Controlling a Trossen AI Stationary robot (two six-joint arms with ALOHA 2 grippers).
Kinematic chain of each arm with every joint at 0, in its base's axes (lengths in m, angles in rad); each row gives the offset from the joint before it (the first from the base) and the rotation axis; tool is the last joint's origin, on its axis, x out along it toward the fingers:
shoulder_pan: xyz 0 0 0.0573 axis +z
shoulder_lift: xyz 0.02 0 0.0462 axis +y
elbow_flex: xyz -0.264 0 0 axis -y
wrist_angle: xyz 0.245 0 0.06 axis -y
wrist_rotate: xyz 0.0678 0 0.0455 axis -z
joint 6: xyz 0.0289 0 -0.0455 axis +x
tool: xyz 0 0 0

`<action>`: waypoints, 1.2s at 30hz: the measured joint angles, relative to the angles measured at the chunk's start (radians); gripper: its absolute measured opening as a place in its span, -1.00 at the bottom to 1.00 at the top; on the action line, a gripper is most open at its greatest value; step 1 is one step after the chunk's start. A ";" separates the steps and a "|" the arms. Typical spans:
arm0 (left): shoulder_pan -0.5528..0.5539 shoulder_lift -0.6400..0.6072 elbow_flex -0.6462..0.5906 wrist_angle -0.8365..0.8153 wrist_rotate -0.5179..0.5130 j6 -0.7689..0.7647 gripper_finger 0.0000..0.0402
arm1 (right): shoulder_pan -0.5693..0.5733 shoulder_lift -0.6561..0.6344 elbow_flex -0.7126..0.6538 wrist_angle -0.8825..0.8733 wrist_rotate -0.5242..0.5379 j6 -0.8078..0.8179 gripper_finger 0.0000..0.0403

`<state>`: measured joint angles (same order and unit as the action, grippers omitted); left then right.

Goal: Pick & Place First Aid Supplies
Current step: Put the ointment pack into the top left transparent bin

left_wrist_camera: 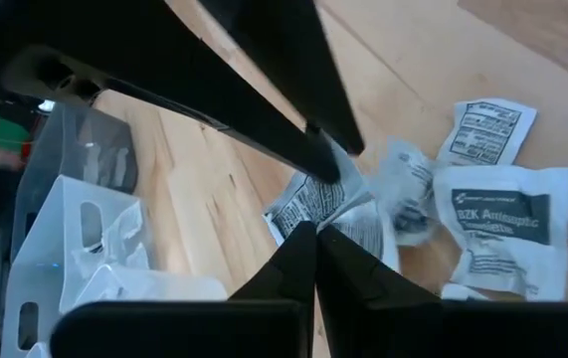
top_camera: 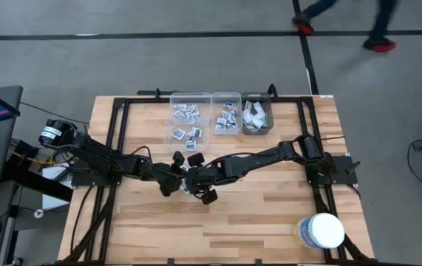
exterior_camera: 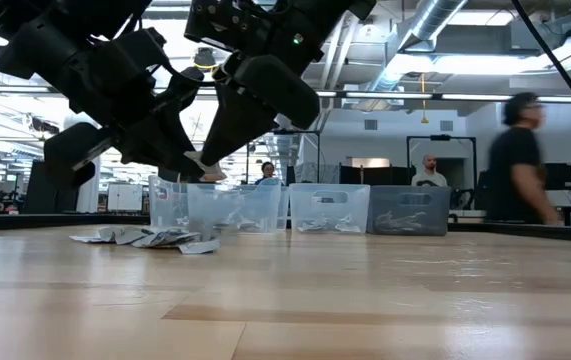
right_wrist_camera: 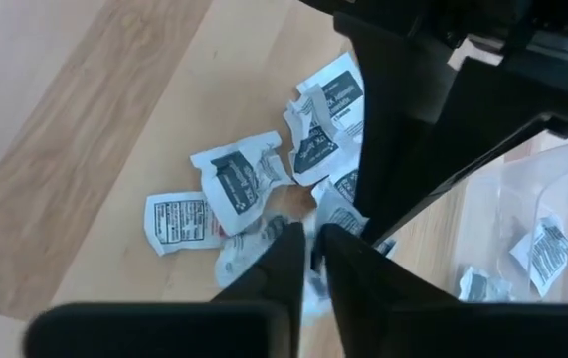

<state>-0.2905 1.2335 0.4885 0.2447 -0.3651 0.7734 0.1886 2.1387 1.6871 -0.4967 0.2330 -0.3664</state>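
1. Wooden tabletop point(top_camera: 270, 214), nearest edge first: a white round tub point(top_camera: 321, 231) stands far from the loose pile of packets point(exterior_camera: 150, 238), toward the right near corner, and plays no part here.
2. At the pile, just short of the bins, both arms meet. The left end effector point(left_wrist_camera: 315, 231) is clenched, its fingertips pressed together on a printed antiseptic packet point(left_wrist_camera: 315, 199) held up in the air between both grippers.
3. The right end effector point(right_wrist_camera: 306, 237) hangs over the same pile with a narrow gap between its fingers, still around that same packet.
4. Judged step: handing a lifted packet from the right gripper to the left, with nothing yet carried toward a bin.
5. Beyond the pile sit two clear bins point(top_camera: 220, 112) and a grey-tinted one in a row, each already holding packets.
6. Next move likely calls for the right gripper to let go of the packet, leaving it to the left, then a short carry beyond the pile to the matching bin, the arms keeping clear of each other.
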 joint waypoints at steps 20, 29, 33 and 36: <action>0.034 -0.009 0.000 -0.003 -0.363 0.016 -0.97 | 0.006 0.000 0.000 -0.216 0.000 0.266 -0.22; 0.231 -0.228 0.000 0.006 -0.369 0.016 -0.96 | -0.019 0.000 -0.001 -0.305 -0.076 0.402 -0.39; 0.370 -0.326 0.019 0.011 -0.200 -0.022 -0.97 | -0.033 -0.004 -0.002 -0.312 -0.076 0.406 -0.45; 0.483 -0.339 0.058 0.011 -0.035 -0.100 -0.96 | -0.050 -0.023 -0.019 -0.305 -0.075 0.416 -0.48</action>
<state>0.1923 0.8941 0.5470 0.2557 -0.3998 0.6730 0.1387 2.1160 1.6680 -0.8021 0.1580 0.0499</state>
